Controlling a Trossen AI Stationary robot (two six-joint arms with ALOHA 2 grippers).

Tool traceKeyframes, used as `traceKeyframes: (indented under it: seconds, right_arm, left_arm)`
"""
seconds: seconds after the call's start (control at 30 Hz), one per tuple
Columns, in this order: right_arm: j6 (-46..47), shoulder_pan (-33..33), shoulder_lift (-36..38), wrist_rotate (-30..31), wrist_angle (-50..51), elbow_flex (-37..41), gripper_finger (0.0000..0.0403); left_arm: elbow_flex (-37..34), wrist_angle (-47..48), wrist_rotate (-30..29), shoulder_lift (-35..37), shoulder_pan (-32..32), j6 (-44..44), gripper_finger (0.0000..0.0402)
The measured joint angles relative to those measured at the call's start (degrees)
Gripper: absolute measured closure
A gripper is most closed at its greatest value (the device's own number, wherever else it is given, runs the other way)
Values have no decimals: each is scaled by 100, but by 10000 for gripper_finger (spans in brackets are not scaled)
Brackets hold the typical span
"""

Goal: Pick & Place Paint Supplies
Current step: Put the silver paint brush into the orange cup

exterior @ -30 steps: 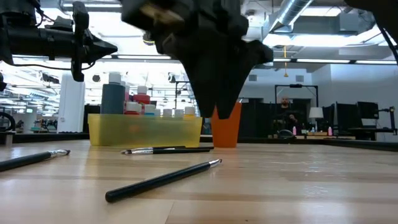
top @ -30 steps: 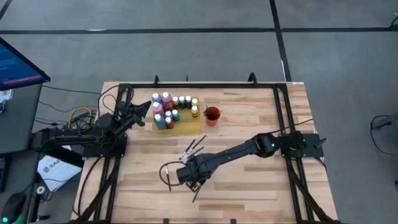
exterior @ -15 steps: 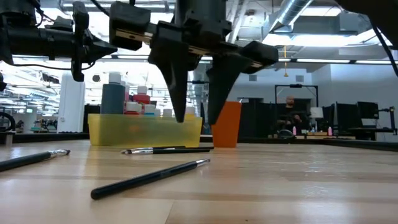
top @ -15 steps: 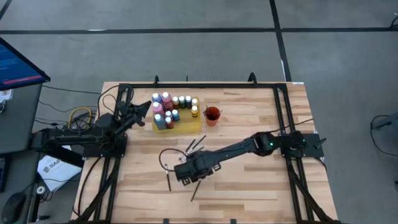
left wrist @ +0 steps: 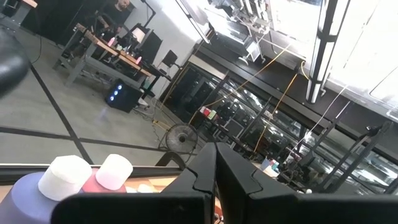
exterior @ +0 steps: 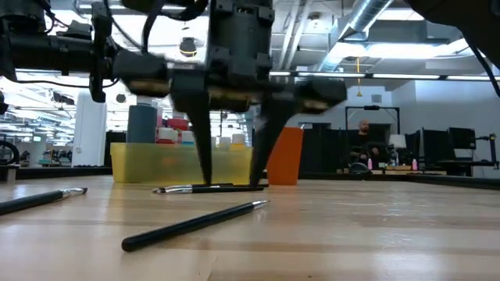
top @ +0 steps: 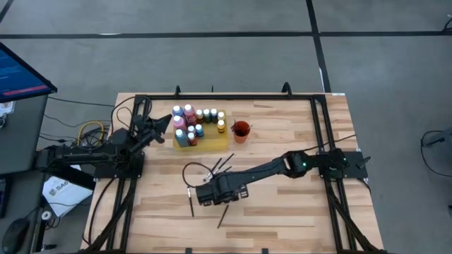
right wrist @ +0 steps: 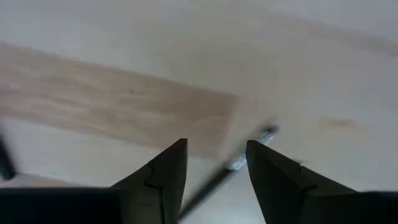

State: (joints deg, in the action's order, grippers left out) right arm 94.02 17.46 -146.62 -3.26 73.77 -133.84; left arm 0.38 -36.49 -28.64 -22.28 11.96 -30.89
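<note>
Several small paint bottles (top: 194, 123) with pale caps stand in the yellow bin (top: 212, 143) at the table's far side. Thin dark brushes lie loose on the wood: a few (top: 220, 166) beside the right gripper, one (top: 191, 205) nearer the front edge, another (top: 222, 215) below the arm. My right gripper (top: 210, 192) is open and low over the table (exterior: 232, 183). In its wrist view its fingers (right wrist: 214, 146) stand on either side of a light-tipped brush (right wrist: 239, 162). My left gripper (top: 161, 125) is shut (left wrist: 216, 163) and hovers beside the bottles (left wrist: 62, 176).
A small orange-red cup (top: 241, 131) stands right of the bin, also in the low view (exterior: 286, 156). A dark cable loop (top: 194, 173) hangs by the right gripper. A black frame (top: 212, 98) runs along the table's edges. Bare wood lies to the near right.
My right gripper has opened a little wider, come down until its fingertips are close to the table, and shifted slightly toward the table's left edge. The left arm has kept still.
</note>
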Motion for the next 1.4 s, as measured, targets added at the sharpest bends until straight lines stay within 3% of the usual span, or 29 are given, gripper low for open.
traceKeyframes:
  seconds: [0.37, 1.0, 1.4]
  right_arm:
    - [-72, -81, -46, 20, 475, 18, 247]
    - [113, -43, -97, 112, -390, 13, 252]
    - [39, -156, -231, -141, -670, -5, 298]
  left_arm:
    - [0, -3, -2, -93, 0, 0, 400]
    - [-2, 0, 0, -114, -2, 0, 400]
    - [-2, -2, -1, -114, 0, 0, 400]
